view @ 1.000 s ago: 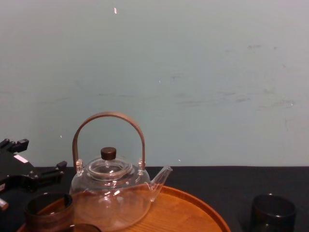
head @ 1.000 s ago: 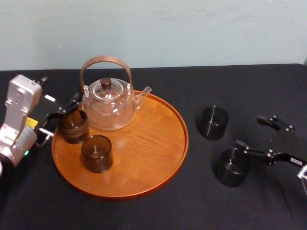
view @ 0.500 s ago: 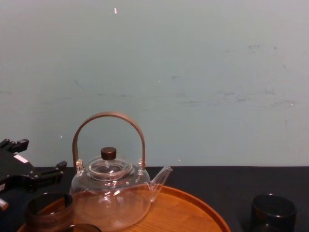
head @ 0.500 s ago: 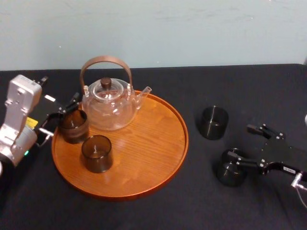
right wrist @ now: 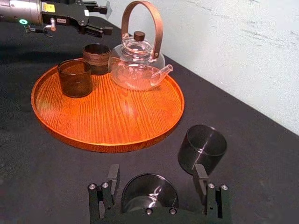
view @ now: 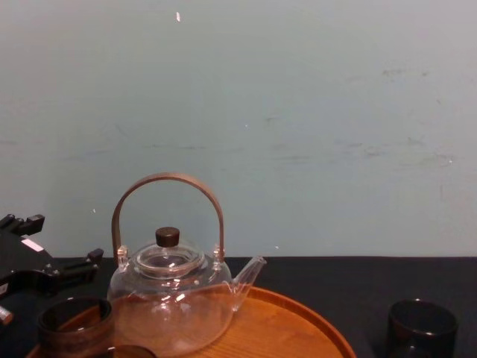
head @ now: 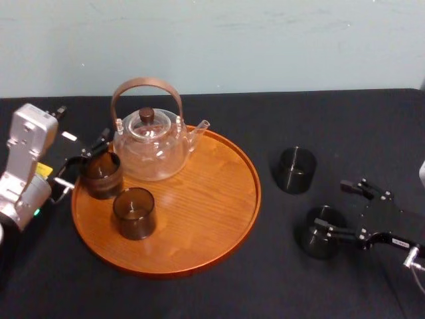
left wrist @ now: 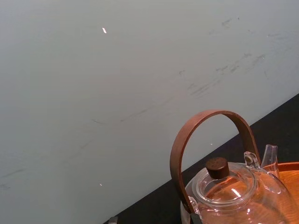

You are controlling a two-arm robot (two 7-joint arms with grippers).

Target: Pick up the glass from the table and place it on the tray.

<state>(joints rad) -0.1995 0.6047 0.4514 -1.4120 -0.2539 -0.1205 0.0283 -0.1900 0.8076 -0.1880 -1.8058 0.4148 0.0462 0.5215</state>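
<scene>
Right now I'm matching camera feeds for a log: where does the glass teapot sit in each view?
Head view: teapot on the tray's back left part.
Chest view: teapot lower left of centre, seen side-on.
Left wrist view: teapot close up, brown handle arching over its lid.
Right wrist view: teapot at the tray's far edge, beside two dark glasses.
Shared landmark: the orange-brown tray under it.

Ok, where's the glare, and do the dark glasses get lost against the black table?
Head view: pale sheen on the tray beside the teapot; the glass at the right hand nearly merges with the table. Right wrist view: its rim catches light; left hand sits by the tray.
</scene>
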